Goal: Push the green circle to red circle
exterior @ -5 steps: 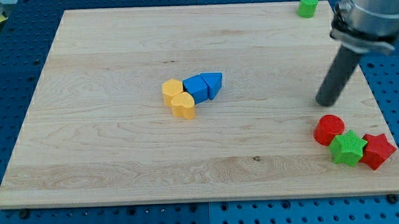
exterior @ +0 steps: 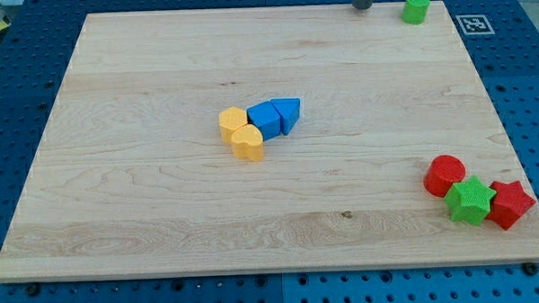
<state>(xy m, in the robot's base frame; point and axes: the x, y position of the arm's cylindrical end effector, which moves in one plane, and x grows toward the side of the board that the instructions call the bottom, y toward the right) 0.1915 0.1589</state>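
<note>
No readable writing anywhere on show; the one marking is a black-and-white square tag (exterior: pixel 474 24) at the far right corner of the wooden board (exterior: pixel 163 200), and its pattern is too small to make out.

My tip (exterior: pixel 362 6) sits right at the far edge of the board, with only a short dark stub of the rod showing under the top of the frame. There is no claw on this rod, so nothing is clenched or grasped; it touches no block.

The green circle (exterior: pixel 415 8) stands at the far right, just to the right of my tip, with a gap between them. The red circle (exterior: pixel 445 174) is well apart from it, down at the near right.

Touching the red circle on its near-right side is a green star (exterior: pixel 471 201), and a red star (exterior: pixel 510 203) presses against that one's right side.

Mid-board, a tight cluster: a yellow block (exterior: pixel 233 123), possibly hexagonal, a yellow heart (exterior: pixel 248 142) just nearer, then a blue block (exterior: pixel 266 118) and a blue triangular block (exterior: pixel 287 113) to their right.

Around the board, blue pegboard (exterior: pixel 15 79).
</note>
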